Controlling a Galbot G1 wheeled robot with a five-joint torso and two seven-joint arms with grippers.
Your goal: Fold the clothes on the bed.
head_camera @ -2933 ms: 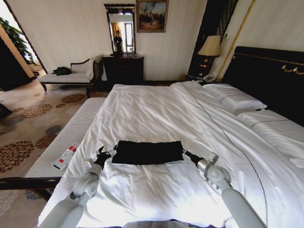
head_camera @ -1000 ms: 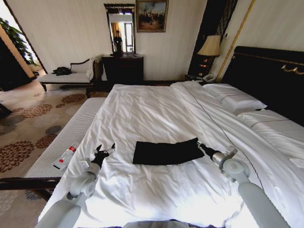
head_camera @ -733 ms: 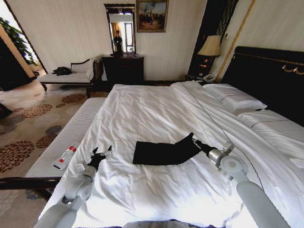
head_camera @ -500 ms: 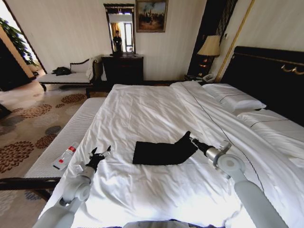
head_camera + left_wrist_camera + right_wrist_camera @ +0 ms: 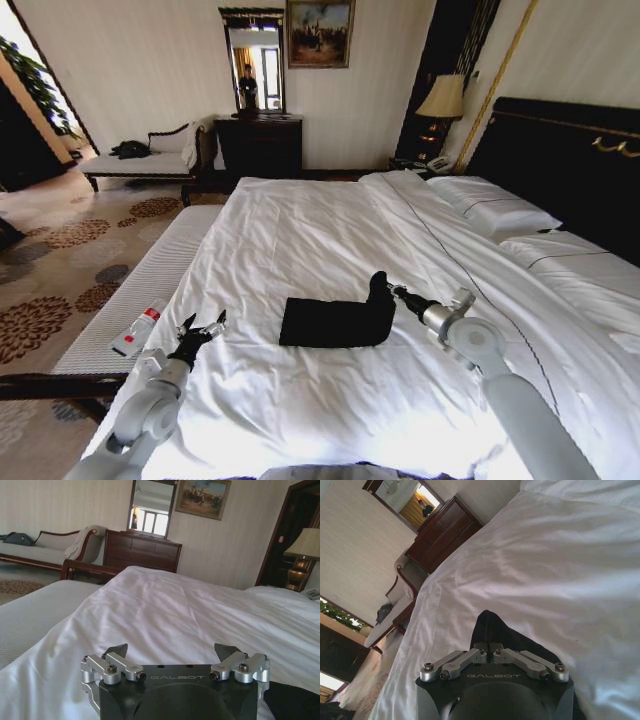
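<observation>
The clothes (image 5: 335,322), a black T-shirt folded into a narrow band, lie on the white bed (image 5: 320,230) near its front middle. My right gripper (image 5: 392,291) is shut on the shirt's right end and holds it raised and curled toward the left. In the right wrist view the right gripper (image 5: 488,649) has its fingertips pinched together on the black fabric (image 5: 492,627). My left gripper (image 5: 200,329) hovers open over the sheet, apart from the shirt, near the bed's left edge. The left gripper (image 5: 171,651) stands wide open in the left wrist view, with a corner of the clothes (image 5: 295,702) beside it.
A pale padded bench (image 5: 140,290) runs along the bed's left side with a small bottle (image 5: 138,330) on it. Pillows (image 5: 495,205) and the dark headboard (image 5: 570,160) are on the right. A dresser with mirror (image 5: 258,140), a chaise (image 5: 150,162) and a lamp (image 5: 442,98) stand at the back wall.
The shirt's left end has shifted to the right. My right gripper has lifted the right end and carried it leftward. My left gripper has drawn back toward the bed's left edge.
</observation>
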